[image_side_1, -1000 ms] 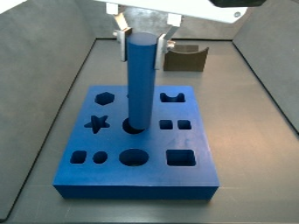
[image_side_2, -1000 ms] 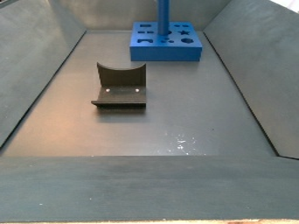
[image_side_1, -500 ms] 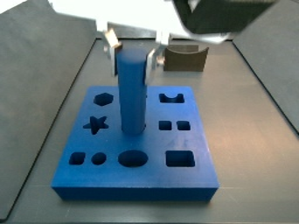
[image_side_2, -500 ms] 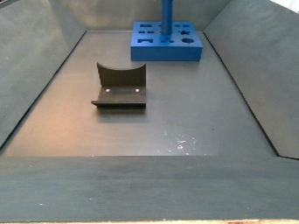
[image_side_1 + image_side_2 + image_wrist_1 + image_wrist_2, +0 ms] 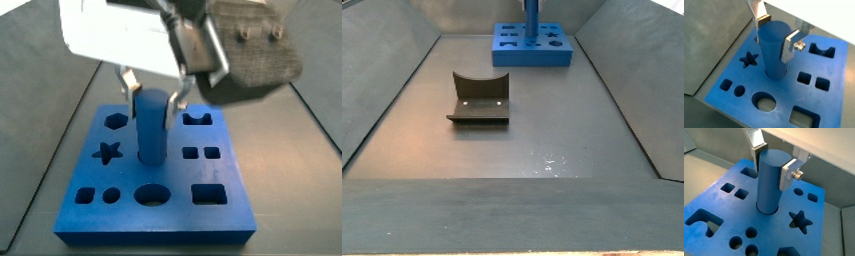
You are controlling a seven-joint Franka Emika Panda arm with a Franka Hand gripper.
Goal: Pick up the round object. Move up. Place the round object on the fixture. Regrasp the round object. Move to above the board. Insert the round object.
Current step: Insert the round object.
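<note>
Grey surface [image 5: 543, 140], board [image 5: 744, 80] upon it: my fingers [image 5: 775, 35] clamp the round object [image 5: 773, 50], upright, lower end in the board's central hole

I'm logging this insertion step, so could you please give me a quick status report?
Gripper above the board, fingers clamping the round object. Peg upright, lower end in a round hole. Fixture empty, well clear. Nothing in the way.
</note>
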